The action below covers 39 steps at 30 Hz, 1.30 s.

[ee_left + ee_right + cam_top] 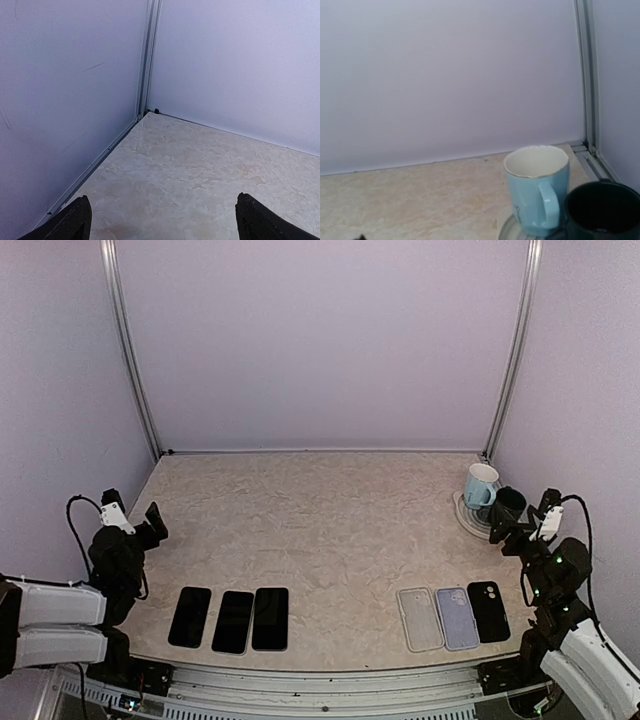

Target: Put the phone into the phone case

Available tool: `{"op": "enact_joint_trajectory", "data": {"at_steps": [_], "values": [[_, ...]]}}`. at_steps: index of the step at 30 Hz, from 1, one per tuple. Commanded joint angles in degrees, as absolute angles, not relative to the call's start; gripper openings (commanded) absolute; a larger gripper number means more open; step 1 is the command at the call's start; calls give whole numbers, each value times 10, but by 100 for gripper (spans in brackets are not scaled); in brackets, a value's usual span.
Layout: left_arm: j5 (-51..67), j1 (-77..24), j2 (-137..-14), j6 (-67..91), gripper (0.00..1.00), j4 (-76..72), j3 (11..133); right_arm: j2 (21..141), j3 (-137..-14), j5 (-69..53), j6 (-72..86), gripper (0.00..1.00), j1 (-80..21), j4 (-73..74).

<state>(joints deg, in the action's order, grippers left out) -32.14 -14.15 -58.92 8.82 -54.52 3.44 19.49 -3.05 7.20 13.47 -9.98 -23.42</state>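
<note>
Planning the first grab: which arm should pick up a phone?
Left. The three phones lie near the left gripper, which is open and empty; the right gripper sits over by the cases.

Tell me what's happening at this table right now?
Nothing is being handled yet. Three phones lie side by side at the near left of the table. A clear case, a lilac case and a black case lie at the near right. Both arms are out at the sides. The left pincer is open and empty. The right pincer is beside a blue mug and a black mug, touching no case. No phone is in a case.
</note>
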Motion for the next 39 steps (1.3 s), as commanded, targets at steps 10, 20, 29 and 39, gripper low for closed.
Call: {"op": "enact_joint_trajectory", "data": {"at_steps": [10, 20, 29, 39], "values": [[-256, -226, -559, 80, 99, -383, 182, 134, -46, 22, 232, 98, -100, -230], [-290, -463, -615, 104, 99, -153, 332, 509, -336, -104, 231, 93, -245, 39], [-276, -539, -666, 175, 99, -91, 329, 719, -474, 106, 394, 62, -504, 388], [-255, -556, -738, 165, 99, -137, 338, 834, -469, 10, 513, 61, -596, 387]]}}
